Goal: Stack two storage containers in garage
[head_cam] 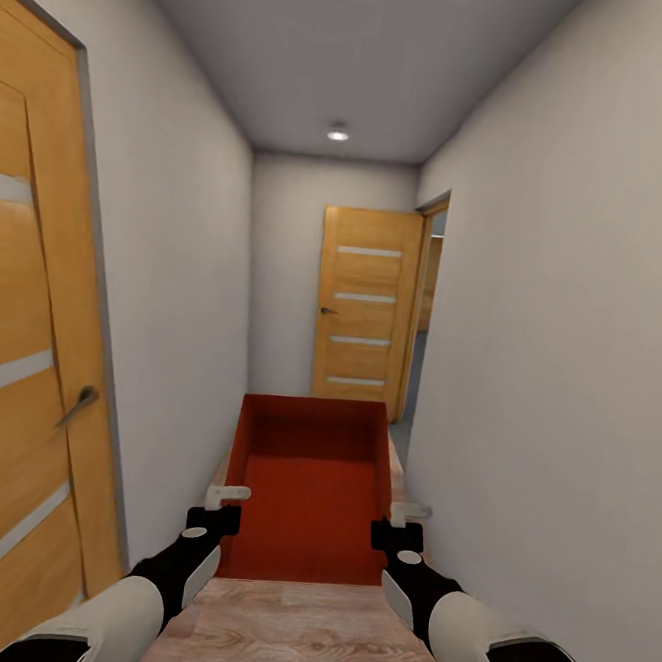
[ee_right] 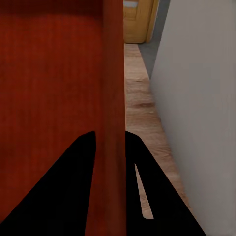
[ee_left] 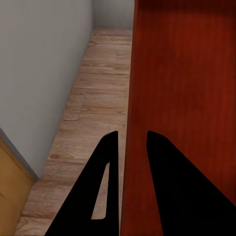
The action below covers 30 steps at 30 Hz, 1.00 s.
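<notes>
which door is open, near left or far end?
The far door at the corridor's end: it stands swung beside an open doorway. The near left door sits in its frame.

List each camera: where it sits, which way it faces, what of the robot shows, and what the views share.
Head: up high, facing down the hallway over the storage container; both forearms show.
Left wrist: on the left arm, looking along the left gripper, its jaws straddling a container wall.
Right wrist: likewise, the right gripper on the opposite wall.
Shared: the red container and wood-plank floor.
</notes>
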Tool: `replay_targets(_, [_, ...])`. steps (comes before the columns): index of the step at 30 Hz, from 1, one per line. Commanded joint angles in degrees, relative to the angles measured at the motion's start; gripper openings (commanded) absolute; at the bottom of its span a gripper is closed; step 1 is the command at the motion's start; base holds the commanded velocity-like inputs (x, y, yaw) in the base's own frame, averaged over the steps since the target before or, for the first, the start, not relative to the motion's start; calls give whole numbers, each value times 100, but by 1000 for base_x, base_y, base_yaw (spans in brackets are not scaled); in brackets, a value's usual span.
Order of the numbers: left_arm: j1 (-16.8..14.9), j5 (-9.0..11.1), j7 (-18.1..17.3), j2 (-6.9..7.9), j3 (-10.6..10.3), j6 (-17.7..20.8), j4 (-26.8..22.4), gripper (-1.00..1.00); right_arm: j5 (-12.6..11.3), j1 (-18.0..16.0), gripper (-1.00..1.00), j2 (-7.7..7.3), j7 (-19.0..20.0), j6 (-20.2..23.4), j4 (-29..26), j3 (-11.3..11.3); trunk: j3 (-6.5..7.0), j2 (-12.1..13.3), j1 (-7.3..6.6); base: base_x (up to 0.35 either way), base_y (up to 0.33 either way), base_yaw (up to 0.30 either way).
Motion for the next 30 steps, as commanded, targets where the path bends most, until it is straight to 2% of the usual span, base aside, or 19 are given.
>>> replay_targets(1, [0,-5,72,330,105,-24,25,-100,18,-7,-100,-1,-49,-100,-12,-134,-1,-3,5,329,0,0])
replay_targets(13, [0,10,72,385,102,-23,25,-100,17,-7,-100,-1,-49,-100,-12,-134,-1,-3,5,329,0,0])
replay_targets(30, [0,12,72,391,101,-23,17,-100,17,-7,-100,-1,-49,-91,-12,-134,-1,-3,5,329,0,0])
